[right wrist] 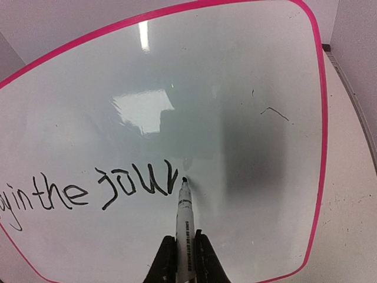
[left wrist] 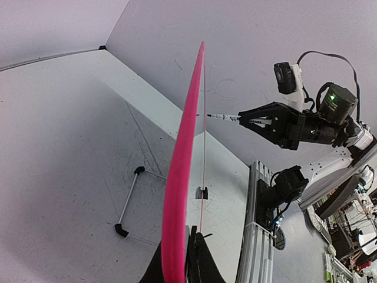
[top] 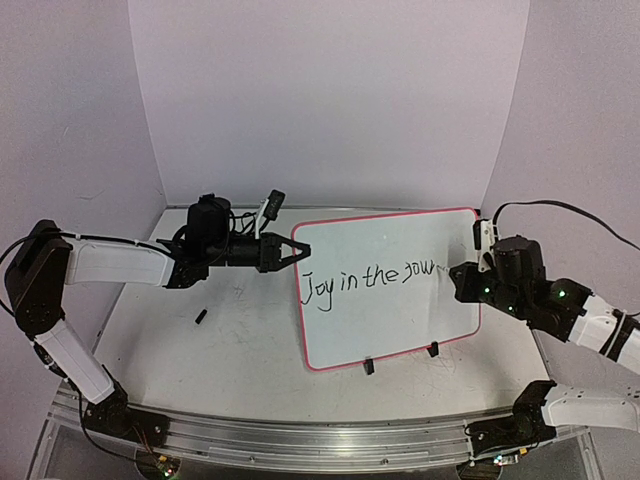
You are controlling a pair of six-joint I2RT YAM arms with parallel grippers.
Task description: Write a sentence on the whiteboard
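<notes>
The whiteboard (top: 390,300), white with a pink-red border, stands tilted on the table and reads "Joy in the jour" in black. My left gripper (top: 291,251) is shut on its left edge. In the left wrist view the board's pink edge (left wrist: 185,147) runs edge-on up from between the left gripper (left wrist: 177,239). My right gripper (top: 458,276) is shut on a white marker (right wrist: 184,218), and the gripper (right wrist: 183,233) holds it by the barrel. The black tip hovers close to the board just right of the last letter. The left wrist view also shows the right gripper (left wrist: 250,119) with the marker (left wrist: 221,117) pointing at the board.
Two black clips (top: 368,366) (top: 433,350) sit on the board's lower edge. A small black cap (top: 201,317) lies on the scribbled grey tabletop left of the board. A white rod with black ends (left wrist: 129,203) lies behind the board. An aluminium rail (top: 300,438) runs along the near edge.
</notes>
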